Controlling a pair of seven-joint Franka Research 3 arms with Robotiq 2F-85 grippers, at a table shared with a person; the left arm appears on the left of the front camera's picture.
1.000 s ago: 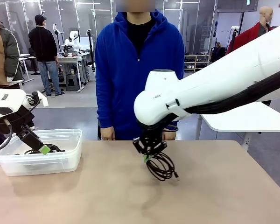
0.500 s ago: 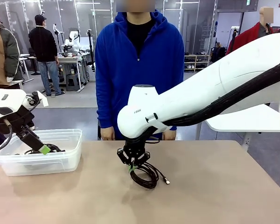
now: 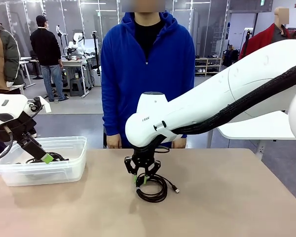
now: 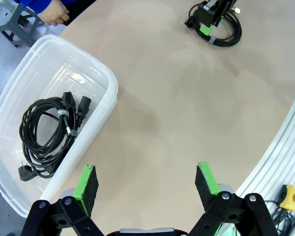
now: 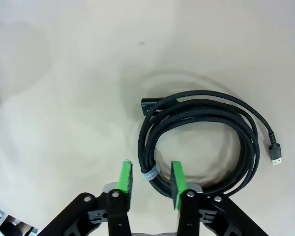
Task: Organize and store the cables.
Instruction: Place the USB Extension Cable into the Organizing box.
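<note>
flat coiled cable (image 5: 201,142), usb plug outward

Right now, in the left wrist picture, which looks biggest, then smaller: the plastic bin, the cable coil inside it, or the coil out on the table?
1. Plastic bin
2. Cable coil in the bin
3. Coil on the table, though it lies farther from the camera, so its true size is unsure.

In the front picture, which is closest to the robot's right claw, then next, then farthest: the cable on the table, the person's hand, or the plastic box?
From the right gripper:
1. The coiled cable, lying on the table right beneath it, between the fingers.
2. The person's hand, at the far table edge, a little to the left.
3. The plastic box, far off at the table's left end.
</note>
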